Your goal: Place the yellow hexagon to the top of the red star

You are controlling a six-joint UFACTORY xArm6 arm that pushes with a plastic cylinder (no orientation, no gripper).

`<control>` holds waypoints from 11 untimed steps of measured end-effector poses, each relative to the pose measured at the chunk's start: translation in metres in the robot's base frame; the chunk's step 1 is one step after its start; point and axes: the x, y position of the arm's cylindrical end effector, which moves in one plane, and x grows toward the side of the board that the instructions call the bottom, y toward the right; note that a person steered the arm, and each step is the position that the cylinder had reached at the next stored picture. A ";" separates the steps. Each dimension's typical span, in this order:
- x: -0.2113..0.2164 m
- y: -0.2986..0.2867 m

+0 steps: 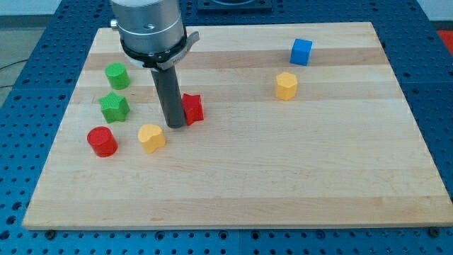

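Observation:
The yellow hexagon (286, 86) lies in the upper right part of the wooden board (283, 177). The red star (193, 108) lies left of centre, far to the hexagon's left and a little lower. My tip (174, 125) rests on the board against the red star's left side, and the rod hides part of the star. The tip is far from the yellow hexagon.
A yellow heart-like block (151, 137) lies just below and left of my tip. A red cylinder (102, 141), a green star (113, 107) and a green cylinder (117, 75) stand at the left. A blue cube (301, 52) sits above the hexagon.

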 end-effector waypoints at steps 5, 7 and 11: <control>-0.051 0.212; -0.090 0.191; -0.169 0.124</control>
